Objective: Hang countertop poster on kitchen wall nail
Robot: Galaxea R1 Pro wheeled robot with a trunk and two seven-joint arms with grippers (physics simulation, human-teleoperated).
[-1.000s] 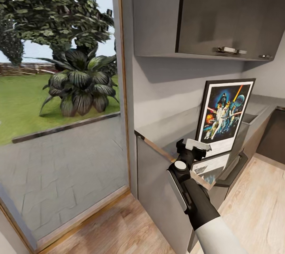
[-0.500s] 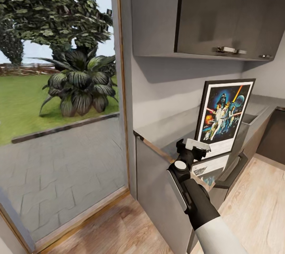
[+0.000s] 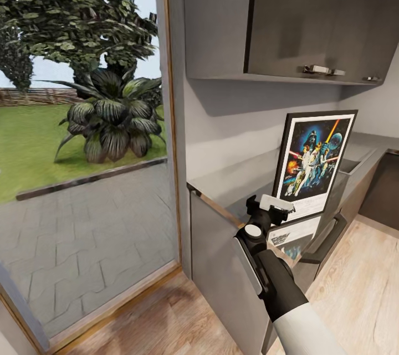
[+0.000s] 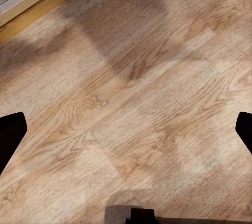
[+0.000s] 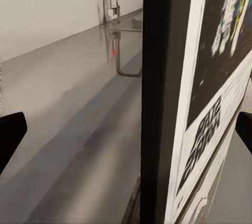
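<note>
The poster (image 3: 313, 164) stood upright on the kitchen countertop (image 3: 235, 183), at about two o'clock from the right gripper (image 3: 270, 206), whose spread fingers flanked its lower edge, while the left gripper (image 4: 126, 129) hung released over wooden floor (image 4: 136, 77).

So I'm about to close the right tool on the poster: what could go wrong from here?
The poster stands upright on the kitchen countertop, and the right tool meets it low at one bottom corner. A nudge could tip it over. A grip so far off-centre may let it swing when lifted. The upper cabinet hangs close above, so a steep lift might knock the frame.
</note>
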